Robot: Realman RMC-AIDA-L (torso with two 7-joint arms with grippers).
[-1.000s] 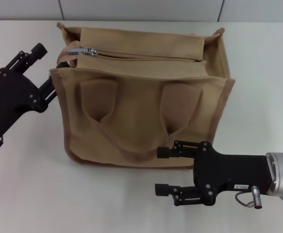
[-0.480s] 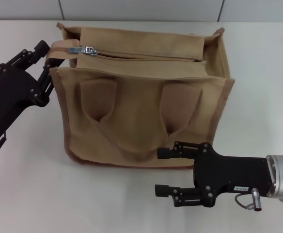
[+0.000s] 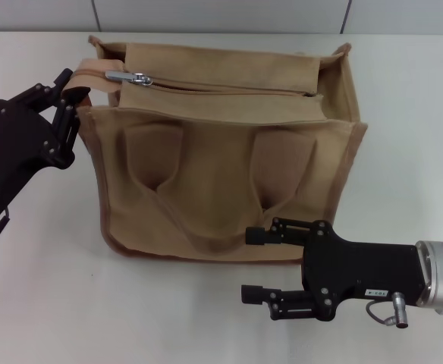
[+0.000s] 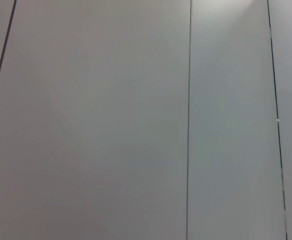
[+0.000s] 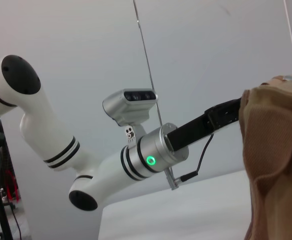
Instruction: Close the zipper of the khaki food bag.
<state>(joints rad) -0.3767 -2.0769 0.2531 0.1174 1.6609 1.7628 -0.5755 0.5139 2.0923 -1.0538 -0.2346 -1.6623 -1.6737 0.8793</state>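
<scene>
Head view: boxy khaki food bag (image 3: pixel 221 152), zipper (image 3: pixel 221 86) open.

A robotics lab or test cell, by the look of it: a plain white table (image 3: pixel 403 114) backed by bare grey wall panels (image 4: pixel 96 120) with thin seams, and a white jointed robot arm (image 5: pixel 61 150) carrying a glowing green status ring (image 5: pixel 150 161).

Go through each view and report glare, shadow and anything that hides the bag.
Head view: even light, a glint on the zipper pull, soft shadow under the khaki food bag. Left wrist view: only plain grey panels, no bag. Right wrist view: the bag's edge crowds one side.
</scene>
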